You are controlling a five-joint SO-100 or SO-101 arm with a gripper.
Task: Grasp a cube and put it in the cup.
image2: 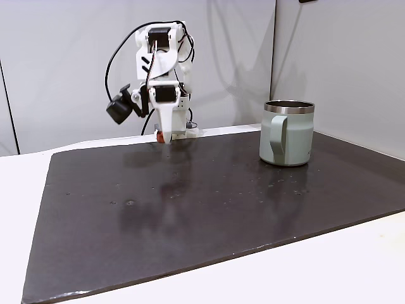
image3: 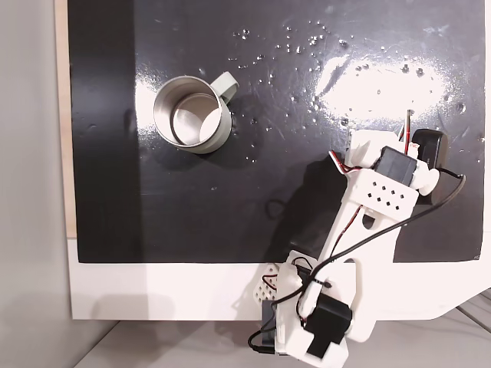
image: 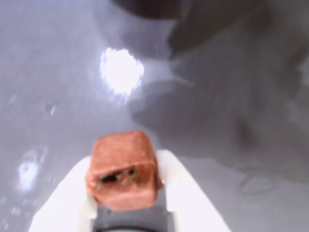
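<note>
The cube [image: 124, 169] sits pinched between the white fingers of the tool [image: 126, 191], flat face up, no long axis, low over the dark table [image2: 190, 209] – well apart from the upright cup [image2: 287, 133], whose handle faces the camera.

My desk [image2: 354, 266] is white, and most of its top is covered by a dark, glossy mat [image2: 190, 209] that mirrors the lights as bright glare patches in the fixed view from above. On the mat stands the cup [image2: 286, 133], upright with its handle toward the camera in the side fixed view, well apart from my base [image3: 314, 314], which sits on the white strip of desk at the mat's edge.
</note>
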